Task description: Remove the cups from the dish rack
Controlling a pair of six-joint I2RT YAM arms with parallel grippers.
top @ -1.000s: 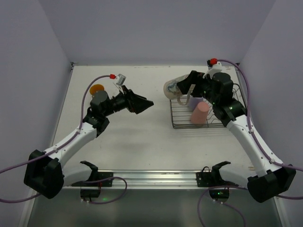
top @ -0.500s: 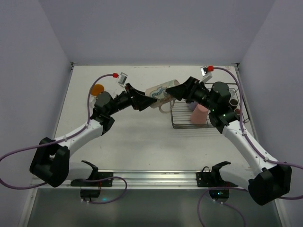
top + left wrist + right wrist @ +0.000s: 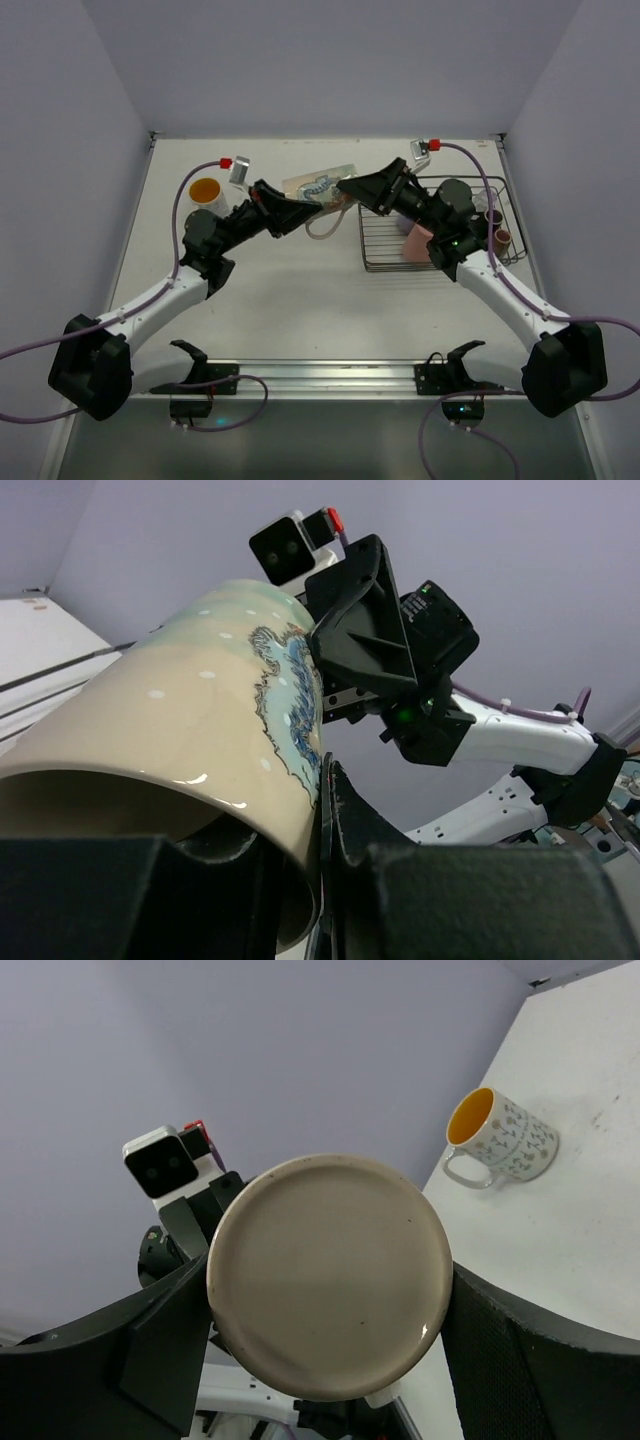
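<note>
Find left gripper [image 3: 322, 825] nipping the rim wall of the cream mug [image 3: 200, 710], one finger inside; find right gripper [image 3: 328, 1290] closed about its base, mid-air just left of the dish rack [image 3: 400, 268] (handover pose, likely); judge glazed ceramic stiff, slick, breakable, fairly heavy; favour rim or handle.

Top view: high, rear, looking down. Wrist views: close, facing each other; all share cream mug [image 3: 316, 187].

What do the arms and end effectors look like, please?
The left arm and right arm have white links, black joints and bases. The left end effector and right end effector are black wedges. A red-tipped purple cable runs to each.
</note>
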